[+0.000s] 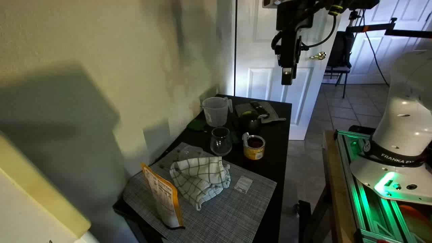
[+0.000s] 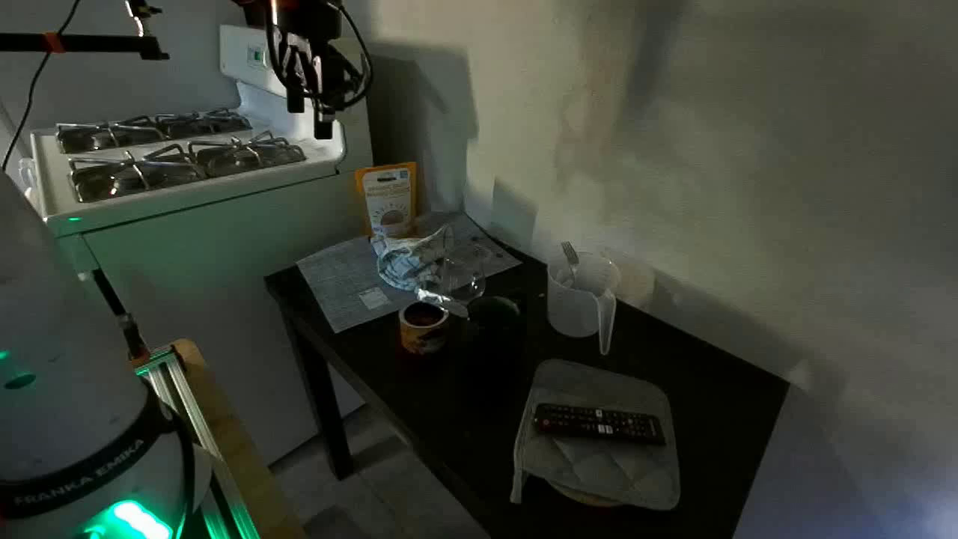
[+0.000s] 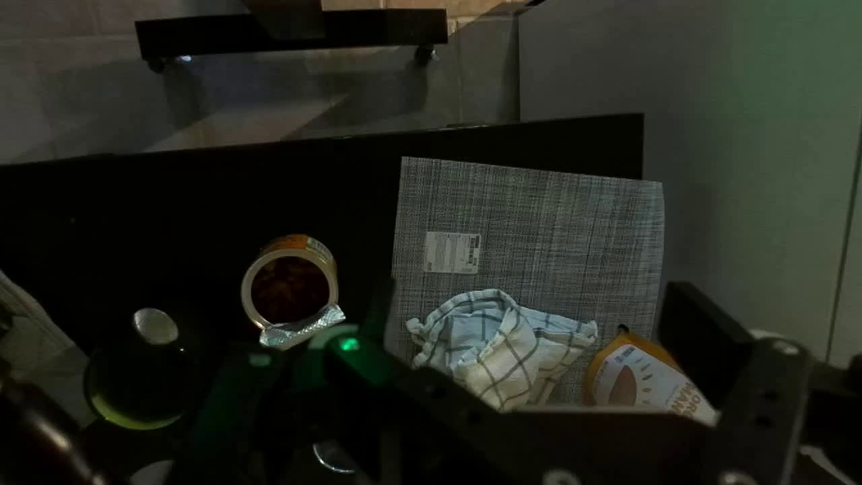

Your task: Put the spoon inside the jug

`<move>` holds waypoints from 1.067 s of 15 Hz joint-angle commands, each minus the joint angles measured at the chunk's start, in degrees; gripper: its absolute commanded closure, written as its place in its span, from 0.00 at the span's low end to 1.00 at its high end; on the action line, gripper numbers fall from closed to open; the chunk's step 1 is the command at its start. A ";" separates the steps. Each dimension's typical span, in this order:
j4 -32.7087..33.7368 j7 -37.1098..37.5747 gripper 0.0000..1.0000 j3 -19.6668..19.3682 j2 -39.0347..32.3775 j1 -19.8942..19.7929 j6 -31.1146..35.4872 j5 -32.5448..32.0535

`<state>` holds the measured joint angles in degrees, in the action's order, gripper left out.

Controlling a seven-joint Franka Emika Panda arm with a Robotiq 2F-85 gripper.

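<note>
The black jointed fingers [image 3: 704, 320] are held spread above the black table [image 2: 711, 430]. On it, a grey fork-like utensil [image 2: 570, 256] is held in the greyish translucent tapered jug [image 2: 572, 311]; a silvery oval spoon-like end [image 3: 155, 326] is seen at the short dark cup [image 3: 135, 385].

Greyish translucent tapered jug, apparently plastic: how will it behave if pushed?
The jug is probably light for its size, its walls looking thin and translucent. Pushed high up, it may tip, since it narrows toward the base. A shove on its protruding side handle could twist it.
</note>
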<state>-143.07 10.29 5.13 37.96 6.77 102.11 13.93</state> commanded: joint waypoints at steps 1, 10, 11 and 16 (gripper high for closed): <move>0.15 -0.38 0.00 0.63 0.01 -0.82 -0.24 0.36; -3.48 -0.33 0.00 3.45 -5.91 -5.77 9.21 -17.72; -4.10 -0.08 0.00 3.19 -7.29 -6.36 10.44 -19.91; -6.83 7.22 0.00 3.67 -15.49 -11.69 14.98 -34.35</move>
<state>-148.76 12.25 7.94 26.66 -2.10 114.58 -12.94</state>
